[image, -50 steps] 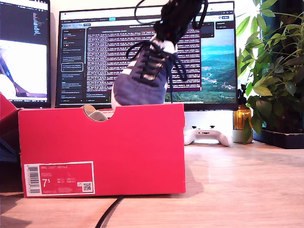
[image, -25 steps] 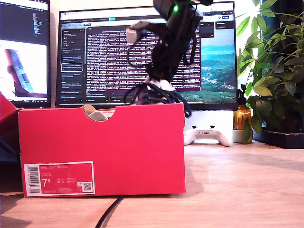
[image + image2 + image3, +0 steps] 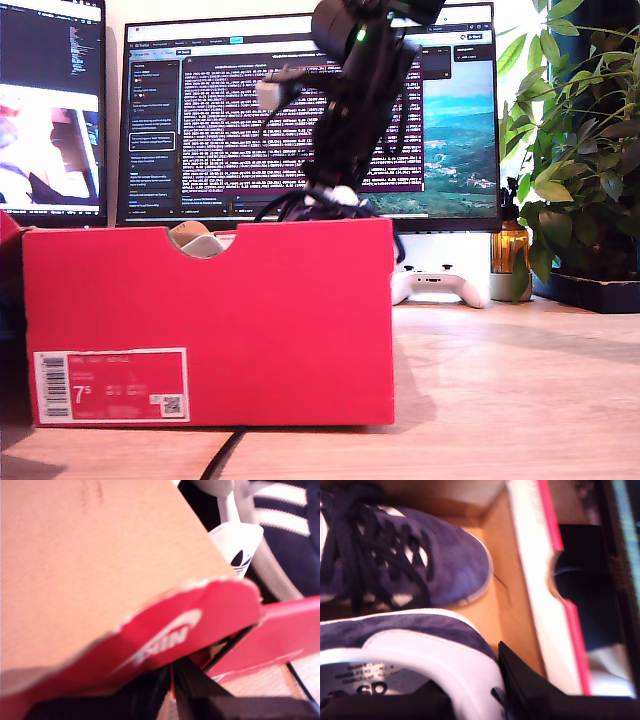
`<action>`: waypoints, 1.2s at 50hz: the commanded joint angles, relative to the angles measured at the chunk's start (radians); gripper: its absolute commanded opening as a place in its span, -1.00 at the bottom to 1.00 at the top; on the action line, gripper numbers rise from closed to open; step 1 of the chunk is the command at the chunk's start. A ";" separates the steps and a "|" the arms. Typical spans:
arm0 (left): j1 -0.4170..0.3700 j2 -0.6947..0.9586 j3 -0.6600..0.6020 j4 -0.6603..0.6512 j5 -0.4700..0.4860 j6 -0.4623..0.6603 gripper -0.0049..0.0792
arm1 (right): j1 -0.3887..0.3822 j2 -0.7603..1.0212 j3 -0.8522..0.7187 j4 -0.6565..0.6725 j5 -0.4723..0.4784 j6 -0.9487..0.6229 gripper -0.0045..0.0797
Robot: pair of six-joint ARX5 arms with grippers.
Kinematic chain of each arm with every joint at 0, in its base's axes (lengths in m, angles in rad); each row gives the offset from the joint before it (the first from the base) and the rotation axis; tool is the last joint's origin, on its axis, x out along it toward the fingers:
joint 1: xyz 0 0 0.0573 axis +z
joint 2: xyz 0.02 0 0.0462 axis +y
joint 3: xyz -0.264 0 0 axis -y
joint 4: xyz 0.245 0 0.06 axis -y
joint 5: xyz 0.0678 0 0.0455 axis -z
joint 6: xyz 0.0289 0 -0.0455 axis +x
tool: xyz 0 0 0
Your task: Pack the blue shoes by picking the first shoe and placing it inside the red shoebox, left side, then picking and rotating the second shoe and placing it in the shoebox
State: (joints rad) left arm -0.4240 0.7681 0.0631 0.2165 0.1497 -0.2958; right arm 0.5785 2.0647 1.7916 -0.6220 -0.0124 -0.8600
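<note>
Red cardboard fills the near part of the exterior view: the red shoebox (image 3: 208,322) stands on the wooden desk (image 3: 500,400) with its white label (image 3: 110,385), marked 7.5, at the exterior view's lower left, and a half-round notch cut in its top edge. Behind it a black arm reaches down from above into the box's right half, as the exterior view shows it. That is the second arm, since the second wrist view looks straight into the box.

In that wrist view my second gripper (image 3: 470,700) is closed on the white-lined heel collar of one of the blue shoes (image 3: 410,645), a black finger (image 3: 520,685) pressed against the collar's outer side. The other shoe (image 3: 420,565) lies just beside it on the brown cardboard floor, laces up, its toe close to the box wall. Both shoes sit inside the box, side by side.

My first gripper (image 3: 172,690) holds a red flap (image 3: 175,630) of the box lid, printed with a white logo, its dark jaws nipped together on the flap's edge. Past the flap a striped navy shoe side (image 3: 285,525) and a white tongue (image 3: 237,542) show.

Far behind the box stand two lit monitors (image 3: 310,120); a white game controller (image 3: 440,285) and a leafy plant (image 3: 580,150) lie toward the exterior view's right.
</note>
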 commanded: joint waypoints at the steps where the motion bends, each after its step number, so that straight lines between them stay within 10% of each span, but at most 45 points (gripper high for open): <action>1: -0.003 0.004 -0.024 0.007 -0.001 0.007 -0.93 | 0.023 0.022 0.010 0.006 -0.014 0.024 -0.81; 40: -0.003 0.004 -0.024 0.007 -0.001 0.007 -0.93 | 0.031 0.025 0.064 0.027 0.207 0.080 0.04; 52: -0.003 0.004 -0.024 0.007 -0.001 0.007 -0.93 | 0.056 0.024 0.135 0.016 0.304 0.160 0.01; 60: -0.003 0.004 -0.024 0.007 -0.001 0.008 -0.93 | 0.084 0.024 0.214 -0.069 0.404 0.249 -0.46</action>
State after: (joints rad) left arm -0.4240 0.7681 0.0631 0.2157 0.1497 -0.2962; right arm 0.6426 2.0892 1.9759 -0.6807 0.3737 -0.6312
